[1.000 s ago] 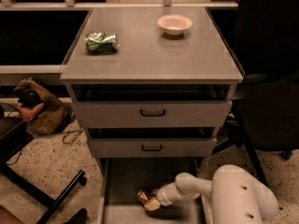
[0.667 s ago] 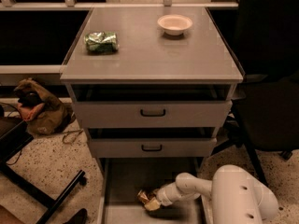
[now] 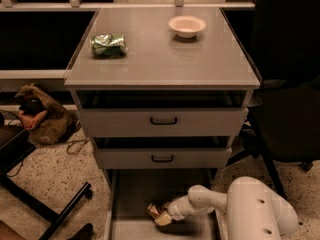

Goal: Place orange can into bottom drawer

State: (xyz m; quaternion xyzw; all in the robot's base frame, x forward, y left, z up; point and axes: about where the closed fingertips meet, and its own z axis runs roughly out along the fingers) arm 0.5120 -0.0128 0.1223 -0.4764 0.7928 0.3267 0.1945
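The bottom drawer [image 3: 135, 189] of the grey cabinet is pulled out, showing its flat grey floor. My white arm reaches in from the lower right. The gripper [image 3: 164, 215] sits low inside the drawer, near its front. The orange can [image 3: 156, 212], shiny and gold-orange, is at the gripper's tip, at or just above the drawer floor. I cannot tell whether it rests on the floor or whether the gripper holds it.
A green dented can [image 3: 108, 44] and a small pale bowl [image 3: 186, 26] sit on the cabinet top. Two upper drawers with black handles [image 3: 163, 120] are closed. A black chair [image 3: 290, 109] stands at the right, a brown bag [image 3: 42, 119] and black chair legs at the left.
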